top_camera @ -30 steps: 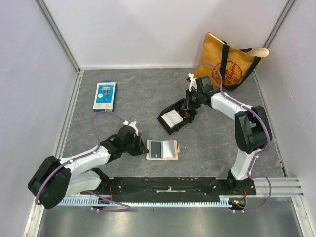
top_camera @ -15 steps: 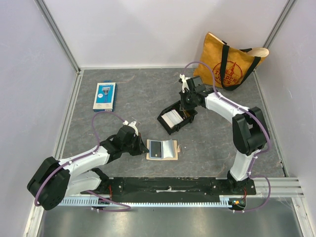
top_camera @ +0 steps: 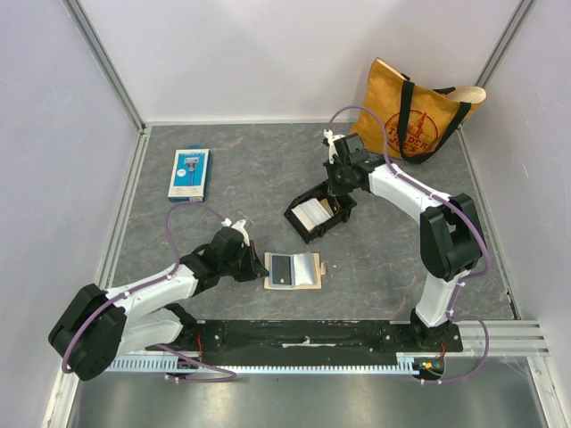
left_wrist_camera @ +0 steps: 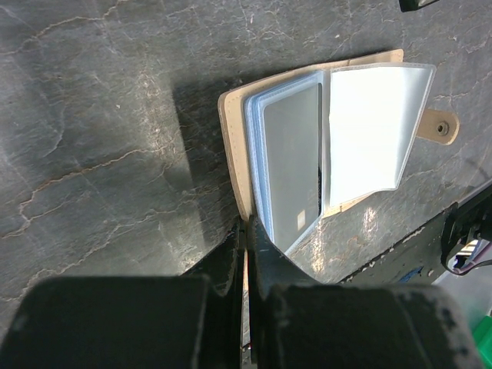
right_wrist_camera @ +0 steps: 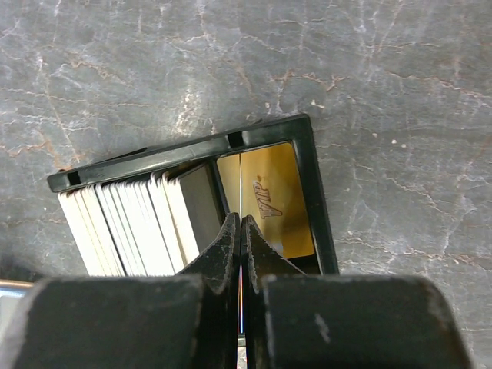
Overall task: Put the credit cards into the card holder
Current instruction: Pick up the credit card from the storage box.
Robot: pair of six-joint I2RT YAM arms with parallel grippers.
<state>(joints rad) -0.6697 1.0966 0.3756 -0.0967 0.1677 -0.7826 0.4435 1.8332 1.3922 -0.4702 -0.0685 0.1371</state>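
While right fingers (right_wrist_camera: 241, 223) pinch a credit card (right_wrist_camera: 241, 188) edge-on over the black tray (right_wrist_camera: 306, 192), left fingers (left_wrist_camera: 246, 234) clamping the card holder (top_camera: 303, 269) at 9 o'clock, that thin hold may slip.

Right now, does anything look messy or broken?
Nothing looks broken or spilled. The black tray sits at a slant. Its cards lean sideways in a row, and one gold card lies flat beside them. The holder lies flopped open.
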